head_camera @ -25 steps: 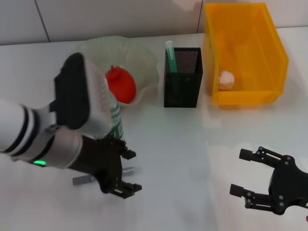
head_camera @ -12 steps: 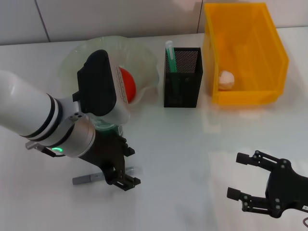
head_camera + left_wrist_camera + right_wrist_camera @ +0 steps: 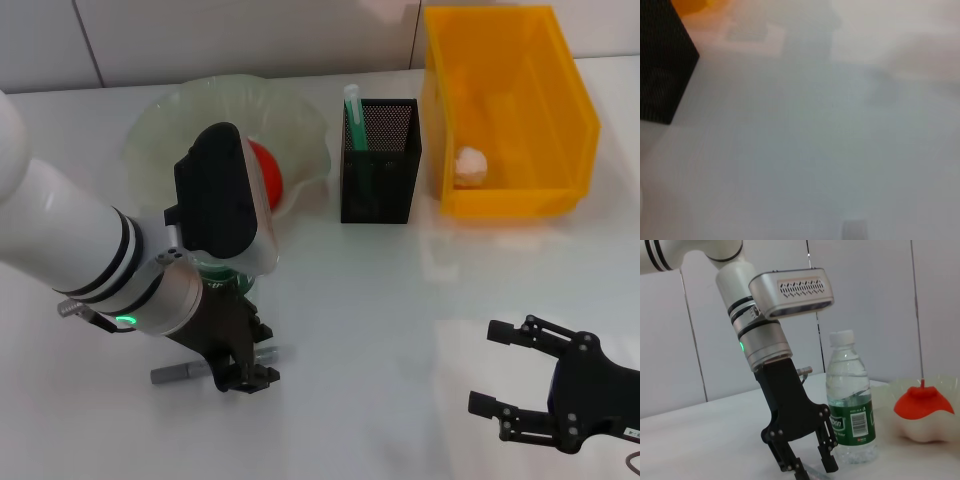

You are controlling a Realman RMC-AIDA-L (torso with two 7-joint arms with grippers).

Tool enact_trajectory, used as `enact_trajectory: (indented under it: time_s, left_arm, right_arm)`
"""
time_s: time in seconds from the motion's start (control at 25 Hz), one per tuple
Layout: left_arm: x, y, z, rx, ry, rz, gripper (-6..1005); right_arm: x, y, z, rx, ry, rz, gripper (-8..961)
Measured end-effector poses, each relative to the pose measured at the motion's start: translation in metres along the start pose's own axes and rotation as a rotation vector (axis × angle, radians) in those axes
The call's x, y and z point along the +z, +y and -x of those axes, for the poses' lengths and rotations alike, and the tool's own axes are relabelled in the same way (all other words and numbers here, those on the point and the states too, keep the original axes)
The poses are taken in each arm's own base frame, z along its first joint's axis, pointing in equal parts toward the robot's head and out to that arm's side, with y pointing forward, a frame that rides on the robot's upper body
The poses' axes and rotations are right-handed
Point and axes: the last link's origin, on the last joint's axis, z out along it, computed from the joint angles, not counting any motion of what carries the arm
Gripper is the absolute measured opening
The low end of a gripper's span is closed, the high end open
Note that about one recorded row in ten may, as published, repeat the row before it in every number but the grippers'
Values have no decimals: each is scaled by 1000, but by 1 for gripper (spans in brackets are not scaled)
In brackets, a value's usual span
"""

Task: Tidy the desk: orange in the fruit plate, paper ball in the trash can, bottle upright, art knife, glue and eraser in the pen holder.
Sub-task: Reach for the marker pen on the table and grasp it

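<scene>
I count the orange (image 3: 265,176) in the fruit plate (image 3: 165,120), paper ball (image 3: 470,166) binned, bottle (image 3: 851,400) upright; my left claw (image 3: 243,372), fingers apart and empty, straddles the art knife (image 3: 180,373) on the desk (image 3: 380,300).

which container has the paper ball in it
The yellow bin, at the desk's far right: the white paper ball lies inside. The black pen holder holds a green stick, the plate the orange.

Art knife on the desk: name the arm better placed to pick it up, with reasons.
Left. The left gripper hangs open right over the art knife, fingers straddling it. The right gripper sits open far across the desk.
</scene>
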Motion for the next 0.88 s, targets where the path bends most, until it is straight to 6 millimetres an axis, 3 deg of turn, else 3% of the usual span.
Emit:
enact_trajectory:
  time_s: [0.32, 0.88]
  left_arm:
    - [-10, 2, 7, 4, -49, -33, 468]
    - [-13, 2, 17, 5, -144, -38, 453]
  right_arm:
    - [3, 1, -2, 9, 15, 15, 818]
    - [4, 0, -1, 11, 19, 16, 812]
